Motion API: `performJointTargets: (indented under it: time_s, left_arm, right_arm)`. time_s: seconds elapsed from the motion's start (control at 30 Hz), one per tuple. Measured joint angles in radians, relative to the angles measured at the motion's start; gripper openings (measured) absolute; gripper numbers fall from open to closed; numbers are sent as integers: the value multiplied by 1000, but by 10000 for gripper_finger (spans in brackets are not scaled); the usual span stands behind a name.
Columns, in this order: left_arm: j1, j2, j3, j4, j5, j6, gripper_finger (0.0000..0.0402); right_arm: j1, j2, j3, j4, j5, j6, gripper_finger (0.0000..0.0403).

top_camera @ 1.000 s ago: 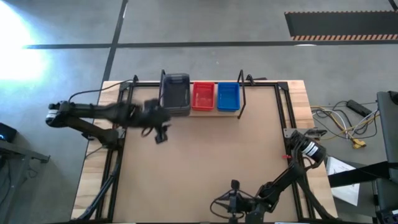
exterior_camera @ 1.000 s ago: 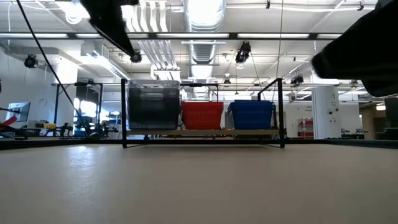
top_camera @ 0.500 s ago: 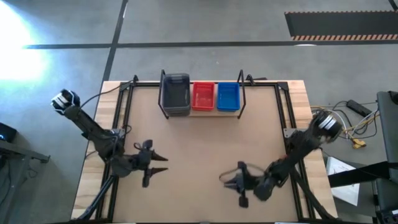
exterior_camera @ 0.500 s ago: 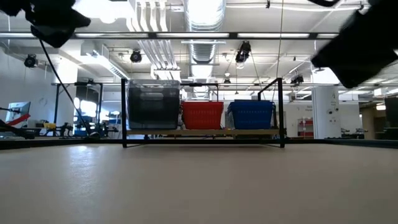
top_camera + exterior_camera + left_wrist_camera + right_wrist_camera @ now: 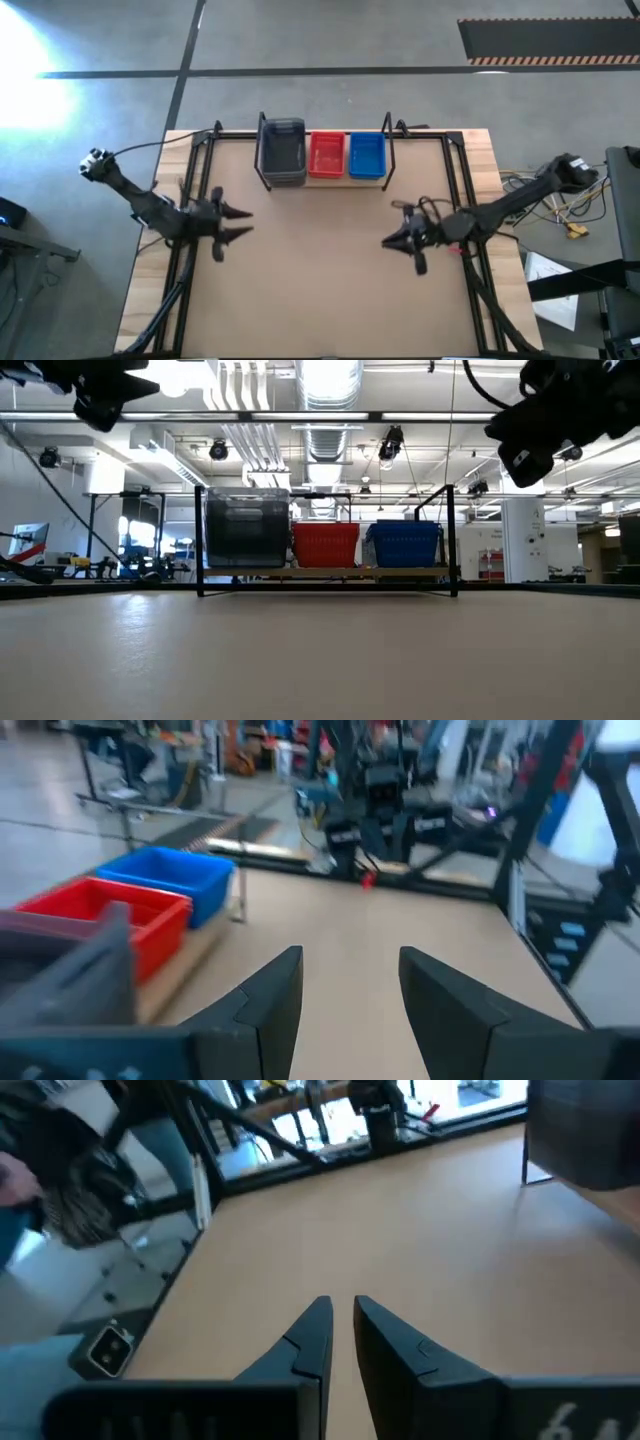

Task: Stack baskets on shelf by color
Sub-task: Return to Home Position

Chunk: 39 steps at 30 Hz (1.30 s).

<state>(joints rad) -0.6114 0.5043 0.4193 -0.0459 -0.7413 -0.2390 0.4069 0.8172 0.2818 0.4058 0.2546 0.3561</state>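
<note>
Left arm pulled back from the shelf (image 5: 322, 181), right arm came up from the near edge to mid-tabletop (image 5: 320, 280): left tool (image 5: 238, 222) spread open and empty, right tool (image 5: 389, 241) nearly shut, empty. Grey (image 5: 282, 150), red (image 5: 327, 154), blue baskets (image 5: 367, 154) side by side on the far shelf; stacking apparently finished.

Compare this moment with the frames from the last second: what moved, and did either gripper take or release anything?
Both arms moved; neither gripper took or released anything. The left gripper drew back from the grey basket stack to the table's left side, jaws open. The right gripper came up from the near edge to mid-table on the right, nearly shut and empty. The grey, red and blue baskets on the shelf stayed put.
</note>
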Motion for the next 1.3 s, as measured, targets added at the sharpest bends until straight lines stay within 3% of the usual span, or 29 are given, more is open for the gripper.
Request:
performJointTargets:
  time_s: [0.2,0.4,0.77,0.97,1.13,1.3]
  left_arm:
    - [84,-238,-108,-33,55,41,152]
    - [121,-498,-171,-175,57,40,152]
    - [138,-482,-166,-197,77,73,144]
    - [177,-479,-212,-129,98,87,92]
    - [241,-482,-335,26,140,109,17]
    - [354,-482,-409,125,264,115,2]
  right_arm:
    - [-147,-224,-105,-7,-155,-50,38]
    - [-169,-376,-167,-2,-159,-92,38]
    - [-171,-556,-269,-60,-139,-106,13]
    - [-171,-578,-270,-66,-132,-116,9]
    - [-170,-580,-270,-82,-131,-121,8]
    - [-170,-580,-270,-116,-131,-122,8]
